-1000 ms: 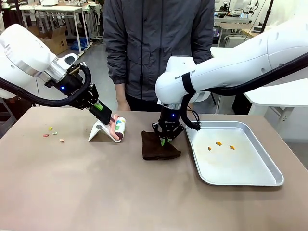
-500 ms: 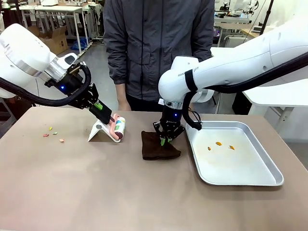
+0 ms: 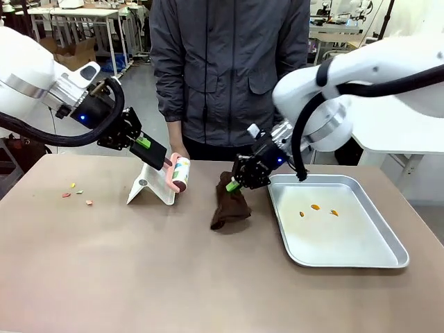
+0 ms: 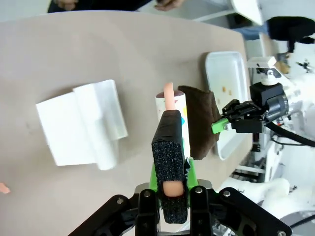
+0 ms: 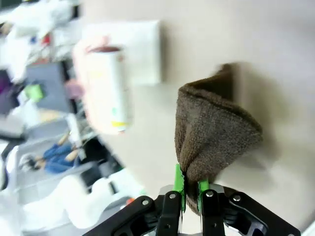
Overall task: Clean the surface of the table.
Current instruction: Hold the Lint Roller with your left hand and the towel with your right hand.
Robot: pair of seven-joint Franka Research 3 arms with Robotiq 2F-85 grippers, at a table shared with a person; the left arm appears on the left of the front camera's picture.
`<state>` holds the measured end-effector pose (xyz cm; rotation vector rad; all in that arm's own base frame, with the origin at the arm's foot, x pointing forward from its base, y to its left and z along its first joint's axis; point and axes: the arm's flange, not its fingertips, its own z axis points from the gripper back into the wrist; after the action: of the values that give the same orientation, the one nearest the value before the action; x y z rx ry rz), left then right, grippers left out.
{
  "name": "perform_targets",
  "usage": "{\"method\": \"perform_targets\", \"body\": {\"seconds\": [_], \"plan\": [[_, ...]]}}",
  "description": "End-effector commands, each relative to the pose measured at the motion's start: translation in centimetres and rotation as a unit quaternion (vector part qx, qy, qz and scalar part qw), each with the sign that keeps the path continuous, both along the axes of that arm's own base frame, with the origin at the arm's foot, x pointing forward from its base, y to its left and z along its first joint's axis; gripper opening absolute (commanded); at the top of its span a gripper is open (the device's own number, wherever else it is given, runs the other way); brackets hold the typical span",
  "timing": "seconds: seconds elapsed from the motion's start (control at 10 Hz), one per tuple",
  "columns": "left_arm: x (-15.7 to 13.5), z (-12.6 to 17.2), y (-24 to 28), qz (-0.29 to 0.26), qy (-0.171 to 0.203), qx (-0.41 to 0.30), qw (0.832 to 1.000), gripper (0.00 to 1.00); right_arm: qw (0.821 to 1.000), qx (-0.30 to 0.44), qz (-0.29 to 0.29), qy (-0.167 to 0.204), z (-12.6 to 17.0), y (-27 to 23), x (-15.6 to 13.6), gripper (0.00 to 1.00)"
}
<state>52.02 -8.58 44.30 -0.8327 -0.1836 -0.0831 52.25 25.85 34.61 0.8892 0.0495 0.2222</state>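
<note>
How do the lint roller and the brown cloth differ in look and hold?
The lint roller is a rigid white cylinder; the brown cloth is limp. The left gripper holds the lint roller by its pink handle, above the white stand; the right gripper pinches the brown cloth's top, its lower end seemingly resting on the table. Both sit in shut grippers.

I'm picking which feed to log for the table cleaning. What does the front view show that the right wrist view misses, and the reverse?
Front view alone: the silver tray with orange bits in it, the small scraps toward the robot's left, and the person's grey jacket. Right wrist view alone: a close look at the green pads of the right claw pinching a fold of the brown cloth. Both: that cloth, the lint roller, the white stand and the table.
</note>
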Motion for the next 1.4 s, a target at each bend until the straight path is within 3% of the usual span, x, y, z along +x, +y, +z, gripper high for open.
{"method": "perform_targets", "body": {"seconds": [0.0,0.2,0.4,0.6,0.9,1.2,1.3], "plan": [[-1.7,-0.3,1.6,-0.027,-0.006,-0.068,0.997,0.00,0.986,0.145,0.078,0.005,-0.2,-2.6,-3.1,0.00],[-3.3,0.1,3.7,-0.065,0.023,-0.105,0.992,0.00,0.964,0.227,0.136,-0.001,1.5,-4.6,-4.9,0.00],[-5.6,0.3,6.5,-0.100,0.008,-0.120,0.988,0.00,0.965,0.244,0.099,-0.009,4.3,-7.3,-9.2,0.00],[-8.4,-0.1,10.4,-0.092,-0.017,-0.161,0.982,0.00,0.967,0.254,0.014,-0.032,5.5,-12.2,-13.8,0.00],[-13.6,-2.9,19.0,-0.078,-0.037,-0.208,0.974,0.00,0.948,0.299,-0.081,-0.069,4.0,-22.3,-18.8,0.00],[-17.1,-7.0,27.3,-0.090,-0.062,-0.230,0.967,0.00,0.931,0.335,-0.135,-0.047,2.1,-30.4,-20.1,0.00],[-17.8,-8.1,30.0,-0.063,-0.062,-0.250,0.964,0.00,0.929,0.336,-0.149,-0.031,1.3,-32.6,-19.9,0.00]]}}
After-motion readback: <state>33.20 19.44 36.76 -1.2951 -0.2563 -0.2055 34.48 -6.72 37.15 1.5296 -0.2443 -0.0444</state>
